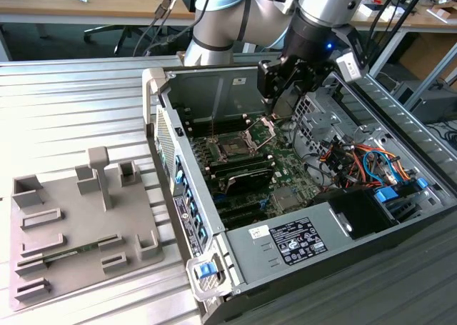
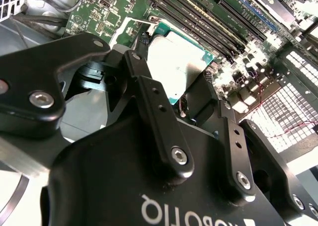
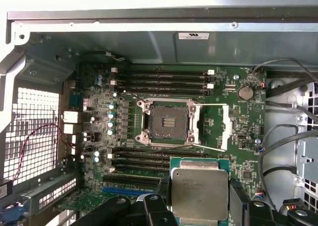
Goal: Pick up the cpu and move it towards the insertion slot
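Grip: your gripper [image 3: 198, 206] has its fingers [image 2: 149, 97] closed on the cpu [image 3: 199, 192], pinched by opposite edges.
Handling: likely light, stiff, fragile; keep it level.
Socket: insertion slot [image 3: 169, 122] open, near.

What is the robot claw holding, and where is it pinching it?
The gripper holds the cpu, pinched by two opposite edges, its silver top showing, above the motherboard and short of the open insertion slot.
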Controlling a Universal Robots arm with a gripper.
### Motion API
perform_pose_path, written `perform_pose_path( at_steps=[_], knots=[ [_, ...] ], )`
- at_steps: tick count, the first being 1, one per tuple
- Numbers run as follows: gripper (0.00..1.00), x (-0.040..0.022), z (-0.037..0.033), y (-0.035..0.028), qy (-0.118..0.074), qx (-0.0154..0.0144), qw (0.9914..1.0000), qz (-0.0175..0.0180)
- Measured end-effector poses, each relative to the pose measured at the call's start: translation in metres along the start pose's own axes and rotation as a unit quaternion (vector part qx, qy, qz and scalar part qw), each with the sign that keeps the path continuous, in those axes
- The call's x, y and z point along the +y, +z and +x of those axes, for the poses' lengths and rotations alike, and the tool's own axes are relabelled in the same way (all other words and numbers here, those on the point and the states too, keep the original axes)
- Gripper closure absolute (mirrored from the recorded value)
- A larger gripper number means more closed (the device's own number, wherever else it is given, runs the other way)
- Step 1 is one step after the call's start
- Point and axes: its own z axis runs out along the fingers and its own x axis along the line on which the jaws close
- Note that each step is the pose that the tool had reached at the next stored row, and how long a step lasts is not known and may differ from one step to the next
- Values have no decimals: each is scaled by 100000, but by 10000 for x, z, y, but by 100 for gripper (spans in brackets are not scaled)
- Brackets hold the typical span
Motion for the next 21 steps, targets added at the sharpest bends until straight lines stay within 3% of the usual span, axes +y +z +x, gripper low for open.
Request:
perform_pose_path(
  at_steps=[21],
  knots=[
    [45,5,1,74,-2,-4,100000,-4]
  ],
)
